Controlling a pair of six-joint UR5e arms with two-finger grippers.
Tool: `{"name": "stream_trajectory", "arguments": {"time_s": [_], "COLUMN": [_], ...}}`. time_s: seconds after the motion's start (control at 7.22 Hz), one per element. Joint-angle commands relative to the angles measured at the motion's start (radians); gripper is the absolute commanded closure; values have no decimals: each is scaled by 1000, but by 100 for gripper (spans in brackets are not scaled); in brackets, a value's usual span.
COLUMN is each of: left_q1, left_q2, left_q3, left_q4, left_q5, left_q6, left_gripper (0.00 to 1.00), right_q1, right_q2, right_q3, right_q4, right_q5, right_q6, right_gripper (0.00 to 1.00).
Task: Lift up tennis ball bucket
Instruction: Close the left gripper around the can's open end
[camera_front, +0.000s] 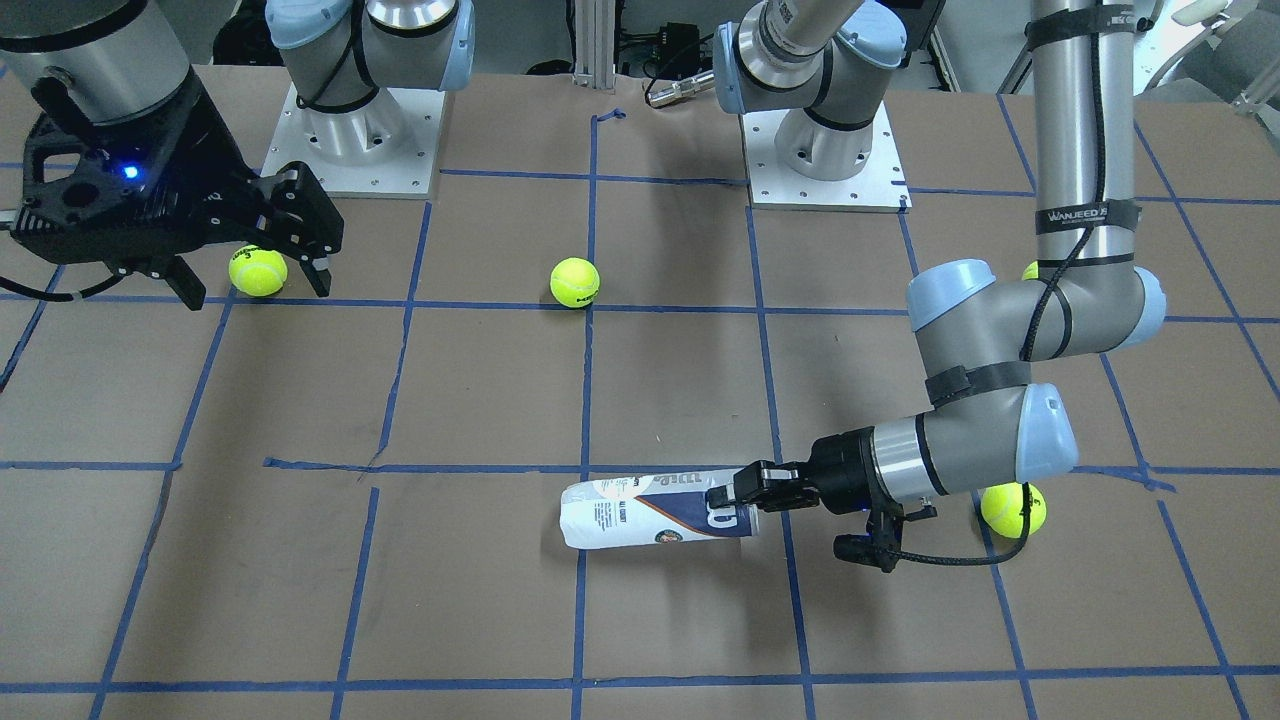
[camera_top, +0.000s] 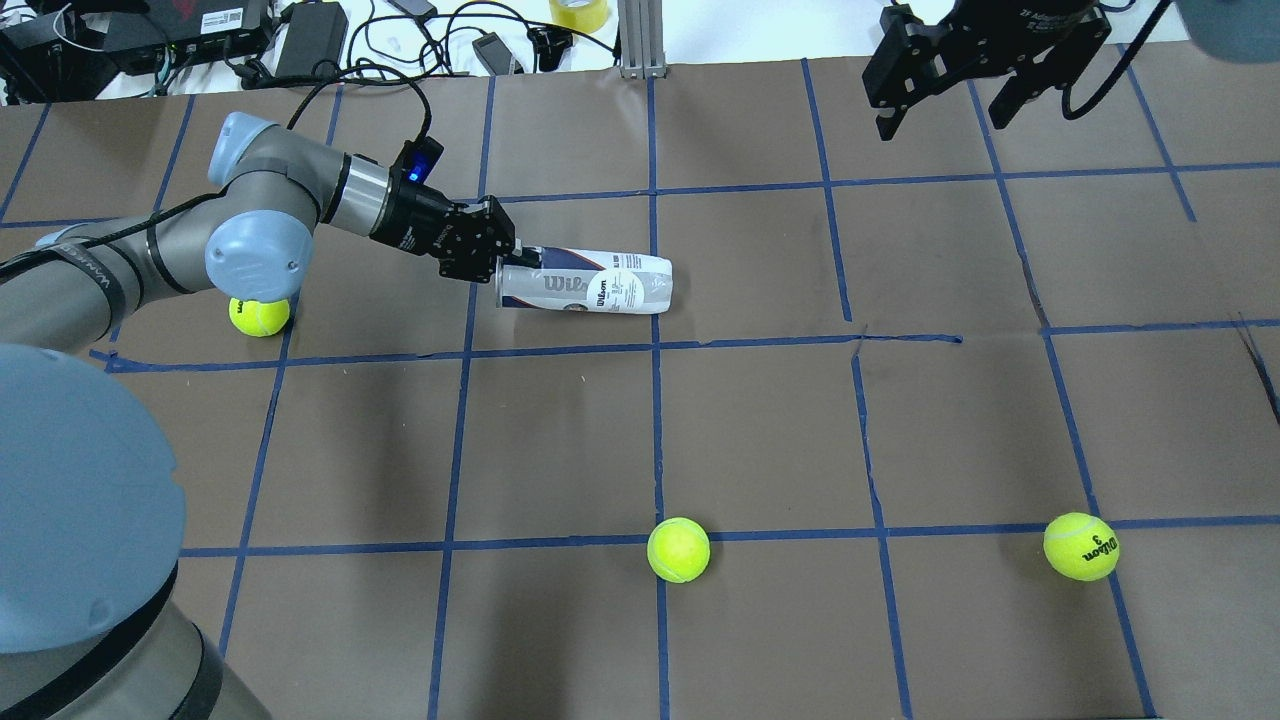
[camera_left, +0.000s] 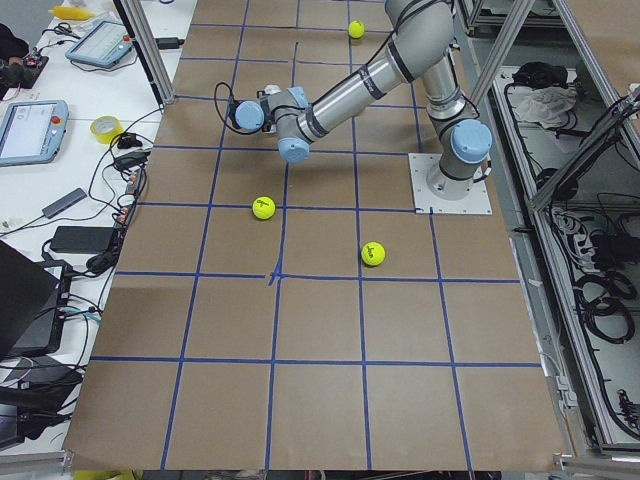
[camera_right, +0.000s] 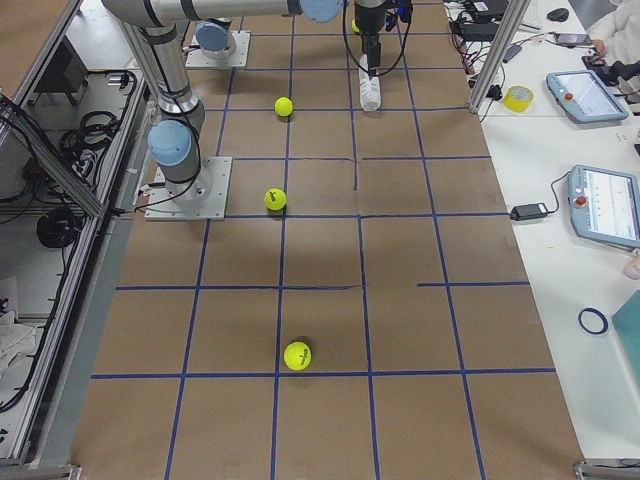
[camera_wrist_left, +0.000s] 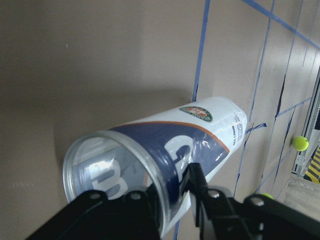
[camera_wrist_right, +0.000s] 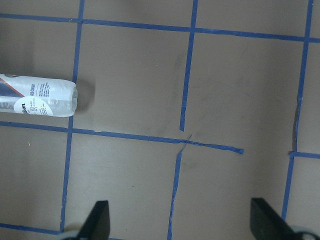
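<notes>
The tennis ball bucket (camera_top: 600, 288) is a clear tube with a white and navy Wilson label. It lies on its side in the far middle of the table and also shows in the front view (camera_front: 640, 510), the left wrist view (camera_wrist_left: 200, 135) and the right wrist view (camera_wrist_right: 35, 95). My left gripper (camera_top: 510, 262) is tilted down above the table and shut on the rim of the tube's open end, with one finger (camera_wrist_left: 195, 185) on the outside wall. I cannot tell whether the tube touches the table. My right gripper (camera_top: 940, 80) is open and empty, high over the far right.
Loose tennis balls lie on the brown paper: one near the middle (camera_top: 678, 549), one near right (camera_top: 1081, 546), one under my left forearm (camera_top: 259, 315). Cables and gear (camera_top: 300, 40) line the table's far edge. Both arm bases (camera_front: 350, 140) stand at the near edge.
</notes>
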Motion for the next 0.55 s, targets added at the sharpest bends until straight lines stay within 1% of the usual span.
{"name": "stream_trajectory", "arguments": {"time_s": [0.0,0.14,0.42], "left_q1": [-16,-18,-42], "left_q2": [44,67,126], "left_q3": [4,14,33], "left_q4": [1,1,1], "left_q5": [-45,-47,-33], "left_q6": [-108,-131,-166], "left_gripper": [100,100,100], "right_q1": [5,7,10], "right_q2": [-8,-11,-25], "right_q3": [2,-1,10], "right_q4": [4,2,5], "right_q5": [-35,-34,-40], "right_q6": [69,135,166], "right_gripper": [0,0,0]}}
